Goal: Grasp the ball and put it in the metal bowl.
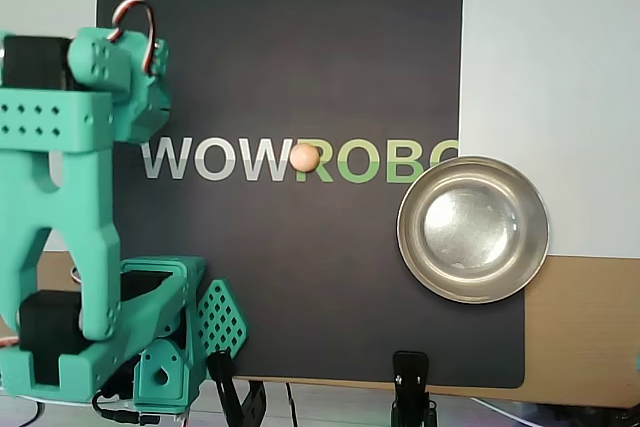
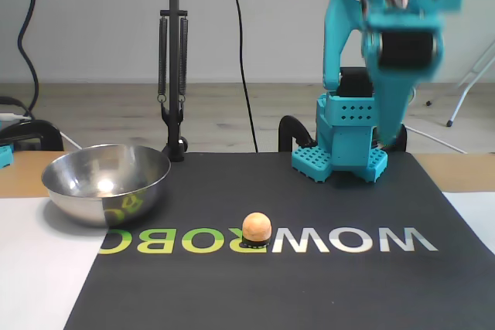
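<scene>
One ball point(image 1: 305, 157), peach-orange, sits on the dark mat point(image 1: 280, 47) in the middle of the printed lettering point(image 1: 250, 160), between the white and green letters in the overhead view. One metal bowl point(image 1: 473, 229), empty, straddles the mat's right edge in that view, well apart from the ball.

One teal arm point(image 1: 70, 207), raised at the left of the overhead view; in the fixed view it stands blurred at the far right, above its base point(image 2: 340, 144). I cannot tell from either view whether the gripper is wide or closed.

Step in hand, as I judge it: the reach toward the ball, grasp not yet made. To do it well I would open the fingers wide before descending, come down from straight above, and straddle the ball evenly (a smooth sphere will roll off at a glancing touch). Close gently, lift clear of the mat before swinging toward the bowl.

Also present: one black clamp stand point(image 2: 173, 75) behind the bowl in the fixed view.
</scene>
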